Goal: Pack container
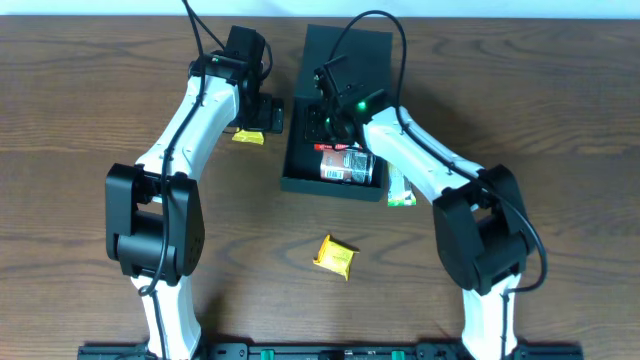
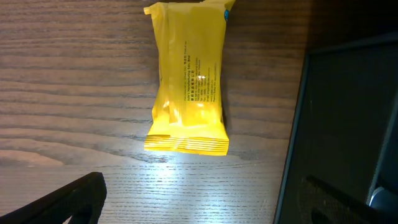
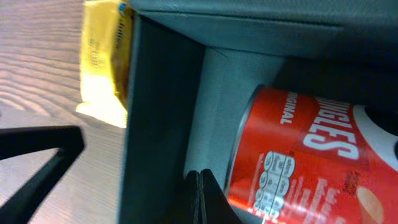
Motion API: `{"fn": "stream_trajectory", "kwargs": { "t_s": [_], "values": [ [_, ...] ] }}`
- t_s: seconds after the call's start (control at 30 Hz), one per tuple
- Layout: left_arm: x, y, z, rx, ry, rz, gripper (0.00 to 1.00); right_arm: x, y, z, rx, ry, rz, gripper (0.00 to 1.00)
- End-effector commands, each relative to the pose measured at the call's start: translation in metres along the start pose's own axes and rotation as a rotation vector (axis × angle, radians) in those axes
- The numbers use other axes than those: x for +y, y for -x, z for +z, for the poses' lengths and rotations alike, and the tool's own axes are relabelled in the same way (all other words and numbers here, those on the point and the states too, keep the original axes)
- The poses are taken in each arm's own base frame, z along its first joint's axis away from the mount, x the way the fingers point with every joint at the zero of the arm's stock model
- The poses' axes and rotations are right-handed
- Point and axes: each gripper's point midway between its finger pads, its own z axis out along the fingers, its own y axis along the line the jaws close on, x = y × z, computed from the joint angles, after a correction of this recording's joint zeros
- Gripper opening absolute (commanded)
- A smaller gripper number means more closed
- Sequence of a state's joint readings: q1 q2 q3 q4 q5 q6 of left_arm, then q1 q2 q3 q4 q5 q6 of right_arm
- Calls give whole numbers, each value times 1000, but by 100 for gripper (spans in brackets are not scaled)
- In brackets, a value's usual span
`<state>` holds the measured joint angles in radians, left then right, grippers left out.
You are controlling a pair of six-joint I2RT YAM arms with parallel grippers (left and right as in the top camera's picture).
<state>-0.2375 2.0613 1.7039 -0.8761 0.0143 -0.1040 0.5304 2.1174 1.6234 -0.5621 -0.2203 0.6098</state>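
Packing looks partway done, I judge: the container (image 1: pixel 325 186) sits open at the far centre of the table (image 1: pixel 80 120), a red Pringles can (image 3: pixel 298 162) lying inside. My right gripper (image 3: pixel 200 193) is down in the box beside that can, pressed together on nothing. My left gripper (image 1: pixel 262 116) hangs spread wide over the yellow packet (image 2: pixel 189 74) just left of the container's wall; next I need a straight descent and a pinch across it.

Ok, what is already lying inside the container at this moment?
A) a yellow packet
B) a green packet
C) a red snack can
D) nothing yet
C: a red snack can lies on its side inside the container, while the green packet and the front yellow packet lie outside it.
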Motion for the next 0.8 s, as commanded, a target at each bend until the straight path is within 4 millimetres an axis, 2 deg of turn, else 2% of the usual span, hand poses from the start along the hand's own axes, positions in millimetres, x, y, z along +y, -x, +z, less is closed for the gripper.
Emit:
{"fn": "stream_trajectory", "kwargs": {
  "t_s": [0.0, 0.47, 0.77],
  "values": [
    [6, -1, 1, 5, 24, -1, 99, -3, 7, 3, -26, -28, -6, 1],
    [6, -2, 1, 10, 24, -1, 99, -15, 11, 2, -53, -90, -14, 2],
    [7, -6, 1, 24, 27, 0, 98, -36, 9, -1, -58, -197, -12, 2]
  ]
}}
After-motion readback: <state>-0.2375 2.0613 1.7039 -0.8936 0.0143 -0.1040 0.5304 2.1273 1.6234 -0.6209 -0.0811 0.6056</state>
